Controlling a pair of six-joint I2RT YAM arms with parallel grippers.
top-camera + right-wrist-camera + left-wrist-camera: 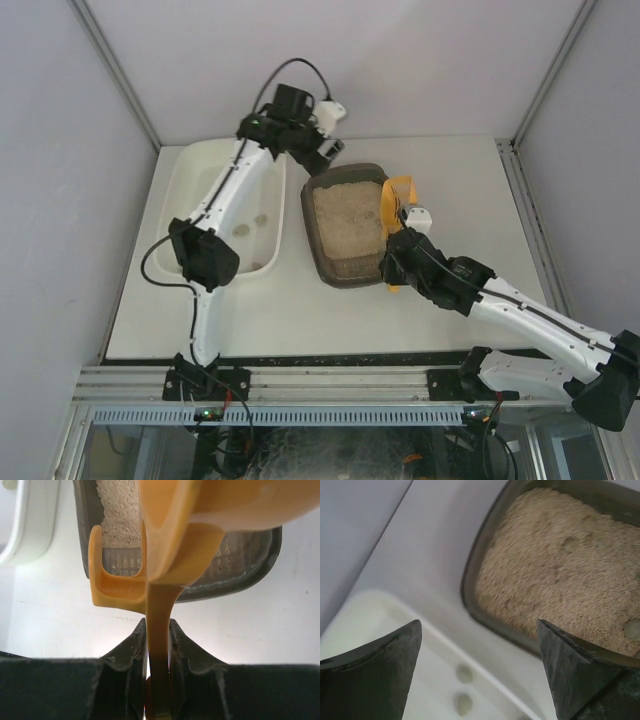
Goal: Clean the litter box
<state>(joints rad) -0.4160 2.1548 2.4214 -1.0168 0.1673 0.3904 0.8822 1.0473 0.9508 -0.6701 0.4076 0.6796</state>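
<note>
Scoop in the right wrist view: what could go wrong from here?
The scoop is pinched by its thin handle between the right fingers; digging could twist it loose. The open left fingers hang by the litter box corner, so a sweep might hit them. Litter may spill before reaching the white tub.

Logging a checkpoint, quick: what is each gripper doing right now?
Left gripper: open, holding nothing.
Right gripper: shut on the handle of the orange scoop.
</note>
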